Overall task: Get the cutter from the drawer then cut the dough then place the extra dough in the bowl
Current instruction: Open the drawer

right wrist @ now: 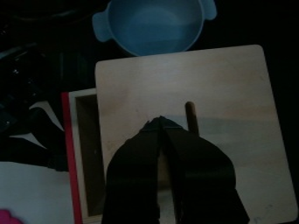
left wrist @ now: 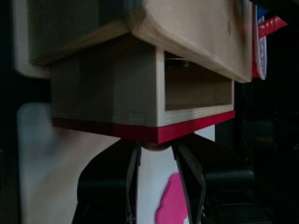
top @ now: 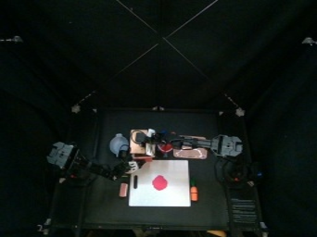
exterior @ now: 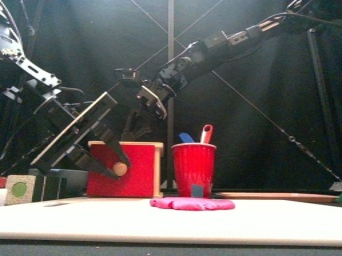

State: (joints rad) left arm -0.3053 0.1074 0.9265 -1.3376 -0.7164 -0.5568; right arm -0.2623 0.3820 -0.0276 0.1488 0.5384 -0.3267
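The black table point(top: 93, 209) carries a white cutting board point(top: 177, 197) toward its front. Behind the board stands the pale wooden box point(right wrist: 222, 105). Its red drawer front point(exterior: 140, 160) is drawn partway out, leaving a gap; the inside is in shadow and I cannot tell what it holds. The blue-grey bowl point(right wrist: 152, 26) sits just left of the box. The red cup point(exterior: 194, 165), with a blue toy knife point(exterior: 186, 138) and a red toy knife point(exterior: 206, 132), stands beside it. The flat pink dough point(exterior: 191, 204) lies on the board in front of the drawer, apart from both grippers. The left gripper point(left wrist: 158, 149) meets the drawer front, jaws narrowed about its wooden knob point(exterior: 119, 170). The right gripper point(right wrist: 163, 129) hangs over the box top beside the slot, jaws pressed together and holding nothing.
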